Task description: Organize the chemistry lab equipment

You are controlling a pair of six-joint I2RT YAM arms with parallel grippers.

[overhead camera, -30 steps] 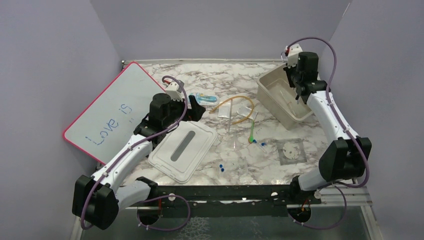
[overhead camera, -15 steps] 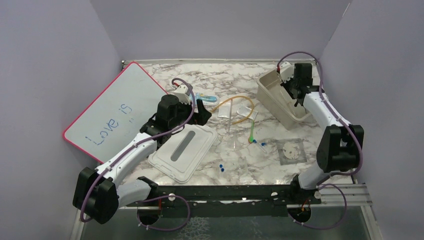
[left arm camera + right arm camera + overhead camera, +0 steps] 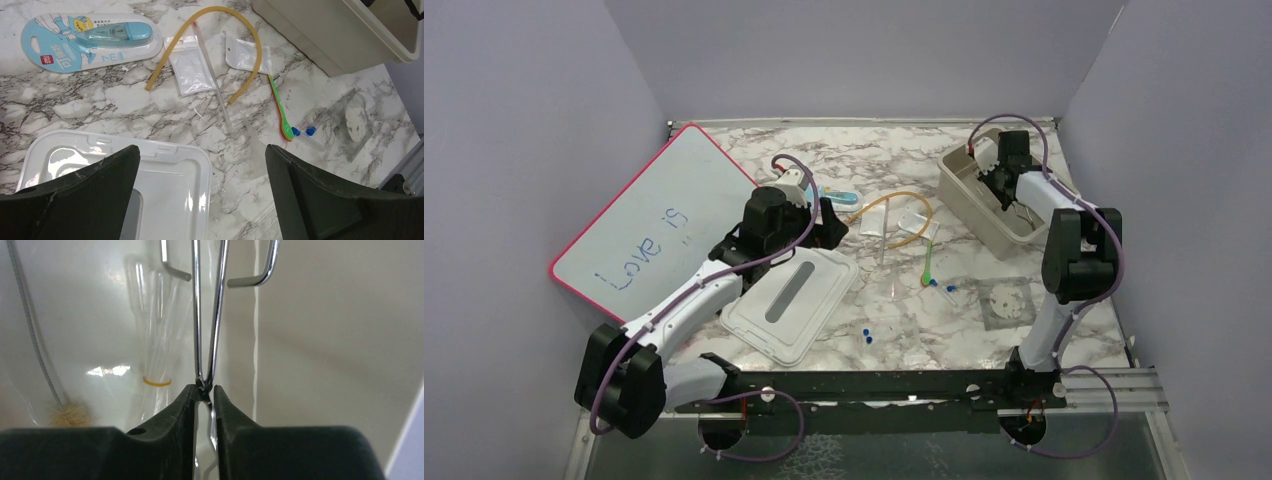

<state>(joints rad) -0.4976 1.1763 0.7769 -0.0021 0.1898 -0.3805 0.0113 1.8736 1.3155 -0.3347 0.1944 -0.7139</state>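
My right gripper (image 3: pixel 204 390) is shut on metal scissor-like forceps (image 3: pixel 207 315) at their pivot and holds them inside the beige bin (image 3: pixel 984 190). My left gripper (image 3: pixel 200 170) is open and empty above the corner of the white lid (image 3: pixel 165 175). Amber rubber tubing (image 3: pixel 250 45) curves across the marble beyond it, also in the top view (image 3: pixel 892 205). The thin green stick (image 3: pixel 277 107) lies right of the tubing. Two clear plastic bags (image 3: pixel 190 67) and a clear rod (image 3: pixel 215 85) lie by the tubing. Blue-capped clear tubes (image 3: pixel 307 135) lie beside the stick's end.
The bin holds a bundle of clear pipettes (image 3: pixel 155 340) and a wire brush (image 3: pixel 65 412). A blue correction-tape pack (image 3: pixel 90 40) lies at the far left. A bag of filter paper (image 3: pixel 1006 300) lies front right. A whiteboard (image 3: pixel 644 220) leans at the left wall.
My right arm has swung down into the bin with the forceps. My left gripper has barely moved.
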